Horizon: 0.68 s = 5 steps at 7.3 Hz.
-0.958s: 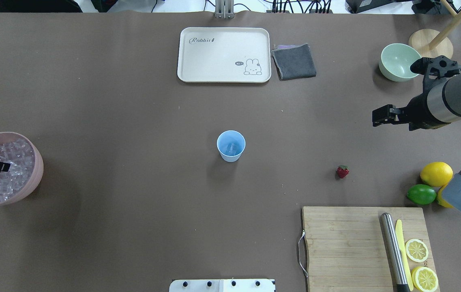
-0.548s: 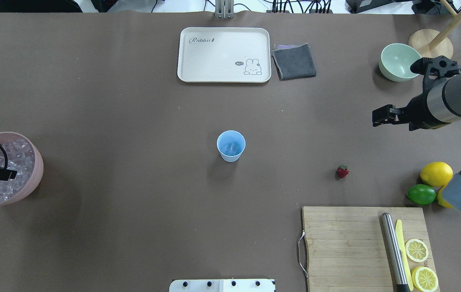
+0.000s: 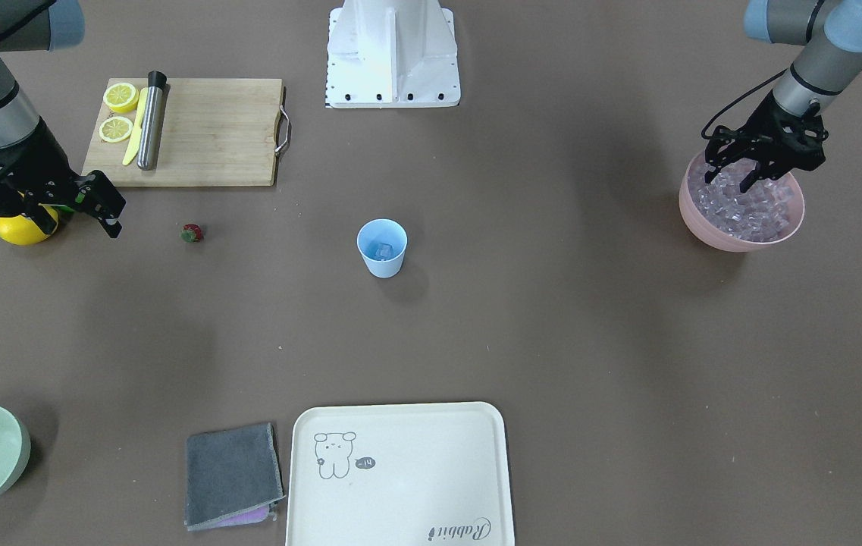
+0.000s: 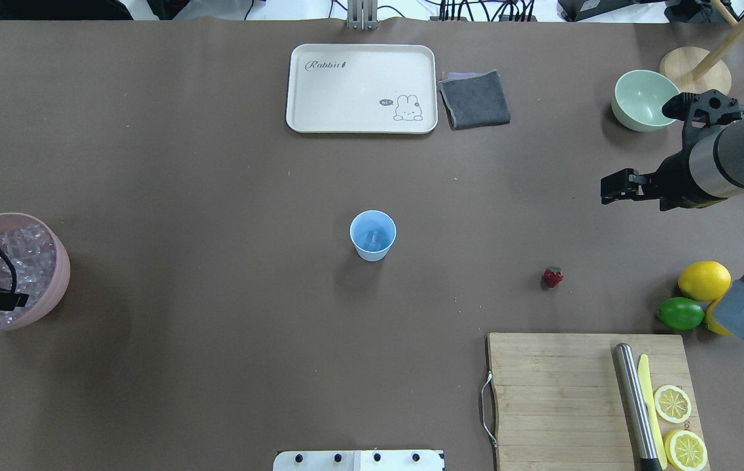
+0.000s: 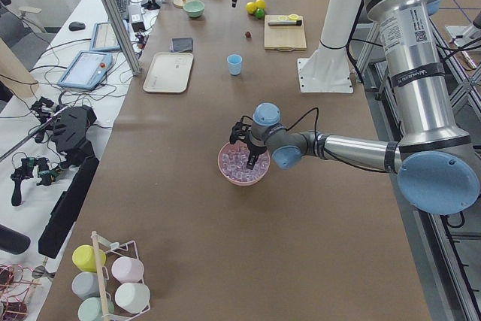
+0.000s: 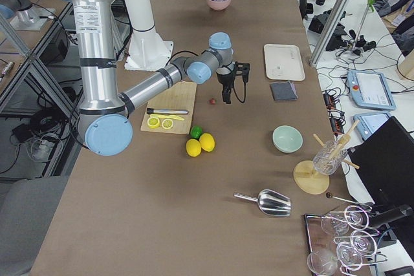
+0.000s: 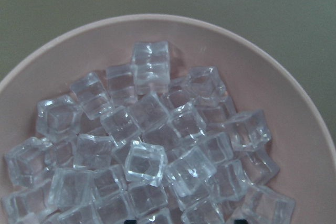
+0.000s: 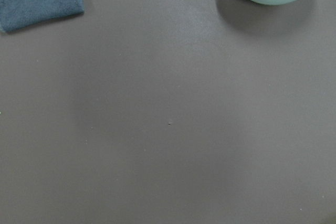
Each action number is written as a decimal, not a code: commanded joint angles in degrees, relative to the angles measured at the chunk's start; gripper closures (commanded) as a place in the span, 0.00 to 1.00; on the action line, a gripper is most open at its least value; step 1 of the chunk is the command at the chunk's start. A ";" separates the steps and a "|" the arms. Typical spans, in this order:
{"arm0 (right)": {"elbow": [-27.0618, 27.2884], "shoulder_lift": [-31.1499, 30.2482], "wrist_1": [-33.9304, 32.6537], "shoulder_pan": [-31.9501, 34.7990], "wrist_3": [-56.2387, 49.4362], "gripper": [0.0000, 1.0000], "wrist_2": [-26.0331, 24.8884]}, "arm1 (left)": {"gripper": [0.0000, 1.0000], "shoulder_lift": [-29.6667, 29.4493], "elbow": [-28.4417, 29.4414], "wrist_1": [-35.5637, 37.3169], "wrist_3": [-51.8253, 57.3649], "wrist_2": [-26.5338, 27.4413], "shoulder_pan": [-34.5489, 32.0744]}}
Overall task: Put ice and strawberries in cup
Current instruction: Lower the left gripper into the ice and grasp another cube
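Note:
The light blue cup (image 4: 372, 235) stands upright mid-table and holds one clear ice cube; it also shows in the front-facing view (image 3: 382, 248). A heap of ice cubes (image 7: 147, 145) fills the pink bowl (image 4: 57, 275) at the table's left end. My left gripper (image 3: 728, 179) hangs open just above the ice (image 3: 749, 206), holding nothing. The small red strawberry (image 4: 553, 277) lies on the table right of the cup. My right gripper (image 4: 612, 188) hovers open and empty beyond the strawberry, well above the table.
A cream tray (image 4: 362, 124) and a grey cloth (image 4: 475, 98) lie at the far side. A pale green bowl (image 4: 643, 99) is at far right. A lemon (image 4: 703, 280), a lime (image 4: 680, 313) and a cutting board (image 4: 555, 392) with a muddler and lemon halves are near right.
My left gripper has shifted across the pink bowl toward the robot's side of the table, staying over the ice. The right arm, cup and strawberry have not moved.

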 commanded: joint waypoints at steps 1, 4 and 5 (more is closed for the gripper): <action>-0.06 -0.07 0.00 0.00 0.00 0.00 0.00 | 0.38 0.06 0.09 -0.09 0.00 0.01 0.57; -0.33 -0.07 0.00 0.00 -0.09 0.00 0.00 | 0.52 -0.02 0.97 -0.09 0.17 0.01 0.74; -0.32 -0.07 0.00 0.00 -0.09 0.00 0.00 | 0.63 -0.03 0.97 -0.09 0.17 0.01 0.74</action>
